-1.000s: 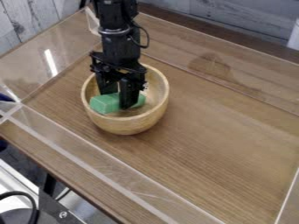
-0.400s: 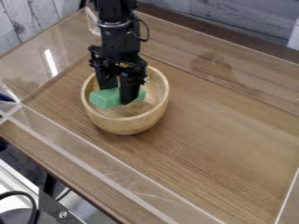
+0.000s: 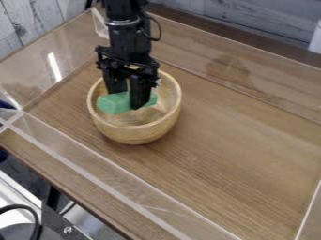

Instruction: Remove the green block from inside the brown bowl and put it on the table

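The brown bowl (image 3: 135,120) sits on the table (image 3: 226,141), left of centre. Inside it the green block (image 3: 115,103) shows against the far left wall, held about level. My black gripper (image 3: 133,97) comes straight down into the bowl from above, and its fingers (image 3: 143,96) are shut on the block's middle. The part of the block between the fingers is hidden.
Clear acrylic walls (image 3: 75,155) run along the table's edges at the front and left. Bare wood-grain tabletop stretches to the right of the bowl and in front of it.
The gripper has risen slightly inside the bowl with the green block held in it. The block sits higher against the bowl's left wall than a second ago.
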